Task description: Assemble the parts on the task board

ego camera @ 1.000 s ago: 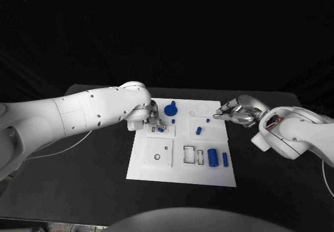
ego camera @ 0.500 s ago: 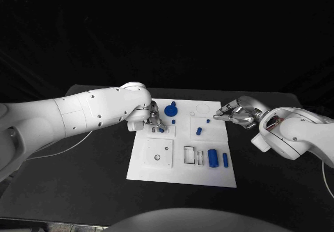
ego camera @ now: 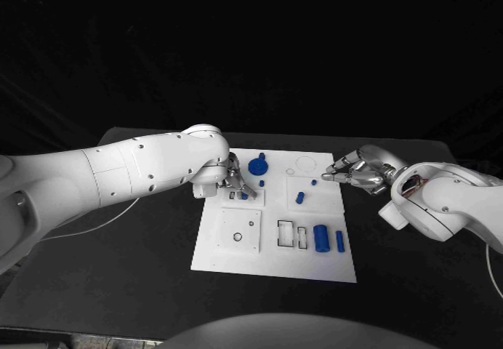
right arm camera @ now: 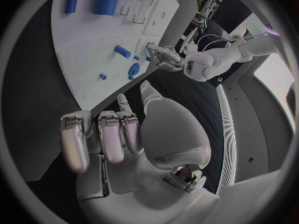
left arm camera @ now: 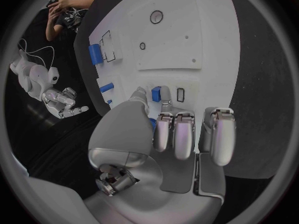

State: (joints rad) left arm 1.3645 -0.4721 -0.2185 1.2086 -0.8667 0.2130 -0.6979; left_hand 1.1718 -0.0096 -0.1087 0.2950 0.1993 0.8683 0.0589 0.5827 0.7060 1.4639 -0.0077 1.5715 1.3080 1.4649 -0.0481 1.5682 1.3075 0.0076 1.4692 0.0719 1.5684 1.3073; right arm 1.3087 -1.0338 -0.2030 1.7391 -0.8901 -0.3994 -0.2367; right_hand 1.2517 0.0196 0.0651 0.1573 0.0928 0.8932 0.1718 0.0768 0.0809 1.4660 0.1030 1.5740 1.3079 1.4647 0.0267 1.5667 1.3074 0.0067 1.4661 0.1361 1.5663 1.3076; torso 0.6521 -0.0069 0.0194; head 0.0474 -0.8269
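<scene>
Assembly partly done: the left hand [ego camera: 232, 182] has let go of a small blue part [left arm camera: 156, 93] in a slot on the task board [ego camera: 275, 256], the right hand [ego camera: 355, 171] hovers nearly shut and empty nearby, and loose blue cylinders [ego camera: 320, 238] beyond remain unplaced.

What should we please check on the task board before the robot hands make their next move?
1. Left robot hand placed at the small blue part: ok, its fingertips are right at it.
2. Firm hold on that part: no, the fingers have let go of it.
3. Rectangular slot beside the part is free: ok.
4. Right robot hand out of the way: ok, it hovers at the right edge of the task board and holds nothing.
5. Large blue cylinder away from the work spot: ok, it lies at the board's near right.
</scene>
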